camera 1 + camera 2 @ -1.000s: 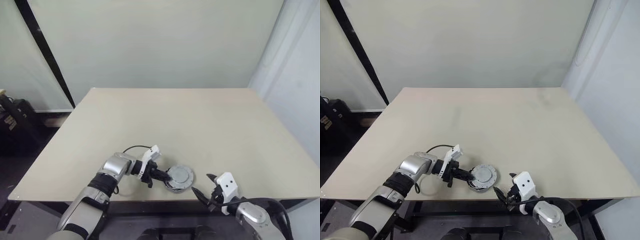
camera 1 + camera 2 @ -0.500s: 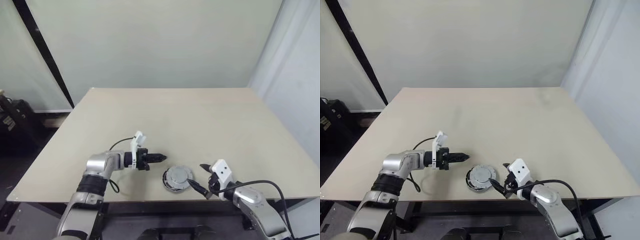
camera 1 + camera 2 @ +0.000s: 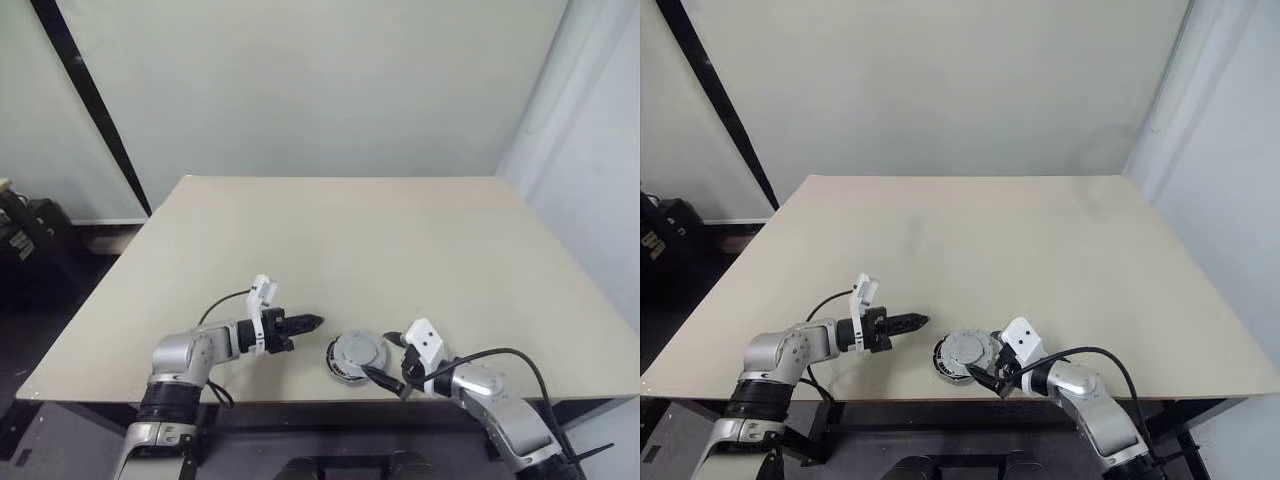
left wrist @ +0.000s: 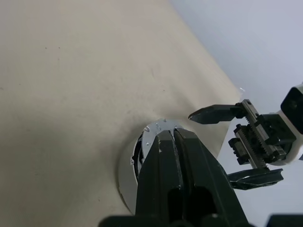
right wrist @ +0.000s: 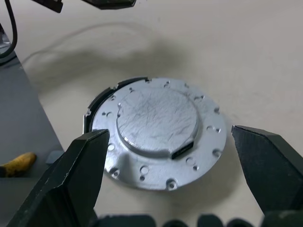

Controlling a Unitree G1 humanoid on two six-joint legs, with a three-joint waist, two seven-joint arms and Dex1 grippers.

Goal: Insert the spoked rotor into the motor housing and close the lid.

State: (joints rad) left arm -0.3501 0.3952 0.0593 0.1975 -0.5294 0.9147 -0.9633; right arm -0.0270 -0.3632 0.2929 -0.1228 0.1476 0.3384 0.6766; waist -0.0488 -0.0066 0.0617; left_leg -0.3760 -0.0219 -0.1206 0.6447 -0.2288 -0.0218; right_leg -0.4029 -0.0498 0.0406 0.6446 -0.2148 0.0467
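Lid (image 3: 358, 353) sits on motor housing (image 5: 97, 103) at the near edge of the table (image 3: 400, 240), slightly askew: a dark sliver of housing peeks out on one side.

Left hand (image 3: 310, 322), fingers pressed together and holding nothing, hovers just left of the lid, apart from it. A second ago it was in contact with the lid's left edge; it has since pulled back left and up. Lid has stayed put, so the placing looks done from that side.

Right hand (image 3: 385, 358), fingers spread wide, has come in from the table's near right corner and now sits right at the lid's right rim, one finger on each side. Probably about to press or seat the lid; closure looks not finished given the offset.

Head views give the layout only. Right wrist view shows the lid face close up: raised centre, holes round the flange, the off-centre housing edge. Left wrist view looks past its own closed fingers (image 4: 175, 156) to the lid rim and the open right hand beyond. Spoked rotor is presumably under the lid; can't confirm.
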